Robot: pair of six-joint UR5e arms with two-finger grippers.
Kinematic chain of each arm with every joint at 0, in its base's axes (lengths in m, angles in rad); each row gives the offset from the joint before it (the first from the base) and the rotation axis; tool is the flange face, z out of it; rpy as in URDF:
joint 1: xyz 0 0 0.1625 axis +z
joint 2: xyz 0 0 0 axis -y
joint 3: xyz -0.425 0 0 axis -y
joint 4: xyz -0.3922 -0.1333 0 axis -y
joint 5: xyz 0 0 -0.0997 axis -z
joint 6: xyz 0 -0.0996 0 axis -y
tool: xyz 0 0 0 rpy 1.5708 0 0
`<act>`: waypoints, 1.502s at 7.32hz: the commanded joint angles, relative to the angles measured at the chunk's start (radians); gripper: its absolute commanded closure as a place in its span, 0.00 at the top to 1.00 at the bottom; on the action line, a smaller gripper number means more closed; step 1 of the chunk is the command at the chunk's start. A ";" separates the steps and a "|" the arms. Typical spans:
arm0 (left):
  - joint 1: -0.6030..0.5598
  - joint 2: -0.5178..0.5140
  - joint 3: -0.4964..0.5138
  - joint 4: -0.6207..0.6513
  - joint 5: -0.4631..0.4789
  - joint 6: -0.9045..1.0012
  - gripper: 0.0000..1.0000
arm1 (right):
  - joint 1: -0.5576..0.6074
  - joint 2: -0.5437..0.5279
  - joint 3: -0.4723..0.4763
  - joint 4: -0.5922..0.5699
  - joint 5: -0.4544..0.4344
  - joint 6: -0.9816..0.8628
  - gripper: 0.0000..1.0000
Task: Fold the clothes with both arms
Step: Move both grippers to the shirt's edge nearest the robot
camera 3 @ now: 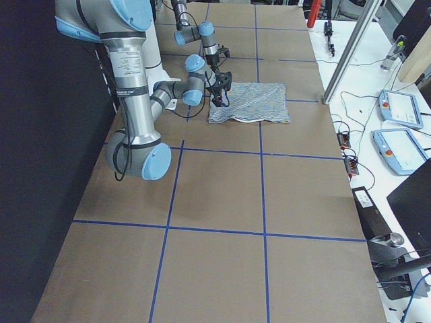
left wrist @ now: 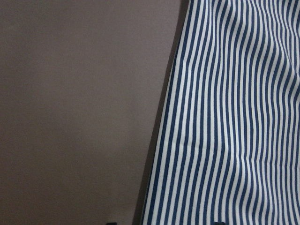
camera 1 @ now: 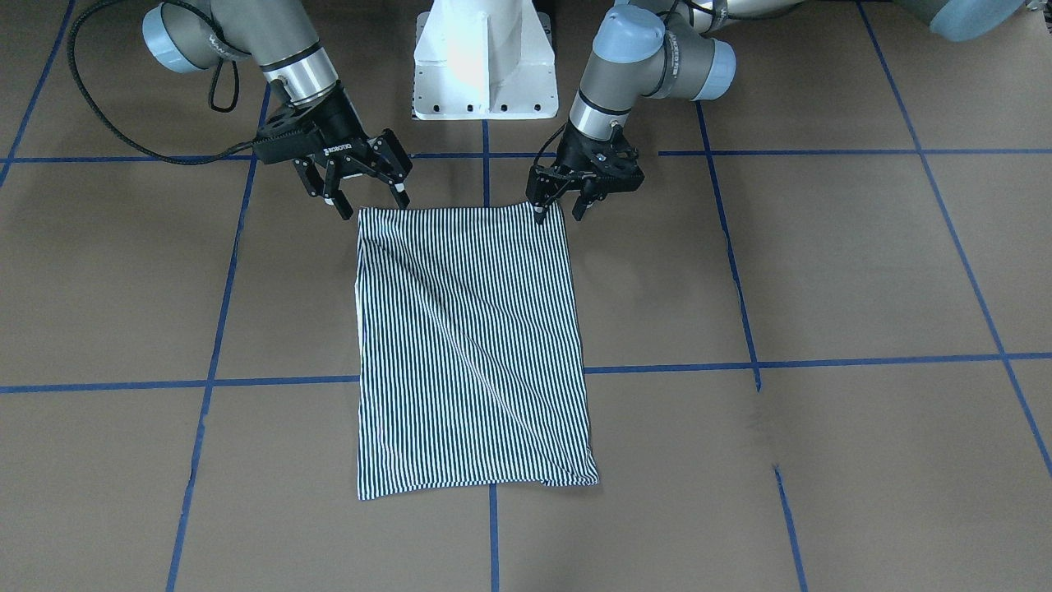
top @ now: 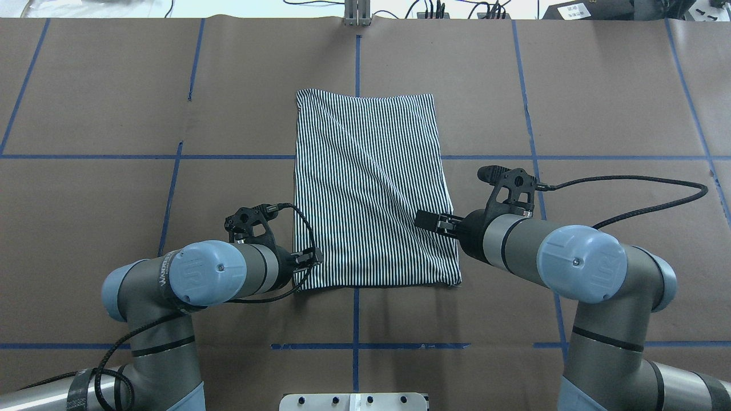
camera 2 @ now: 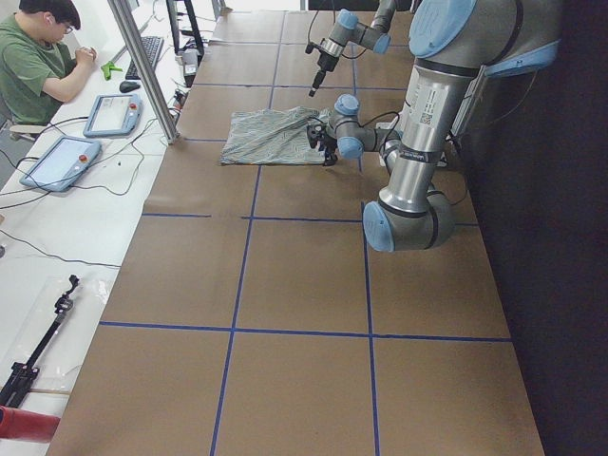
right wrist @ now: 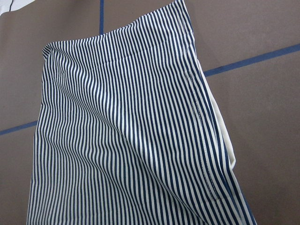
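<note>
Shirt (camera 1: pixel 472 345), striped and folded into a long rectangle, lies flat on the brown worktop (camera 1: pixel 822 271) in front of the robot's base, with a diagonal crease across it. Only the left arm reaches down to the edge nearest the base. The left arm (camera 1: pixel 649 57) has its jaws apart, straddling one corner. The right arm (camera 1: pixel 271 41) has its jaws spread wide well above the shirt's right side.

The left arm (top: pixel 217 274) reaches forward, wrist bent down. The left gripper (camera 1: pixel 560 210) points downward, jaws apart. The right arm (top: pixel 525 245) is likewise extended. The right gripper (camera 1: pixel 370 200) tilts downward, jaws spread wide.
</note>
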 commanded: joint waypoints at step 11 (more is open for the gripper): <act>0.035 -0.011 0.005 0.000 0.000 0.001 0.71 | 0.000 0.001 0.000 0.000 0.000 0.000 1.00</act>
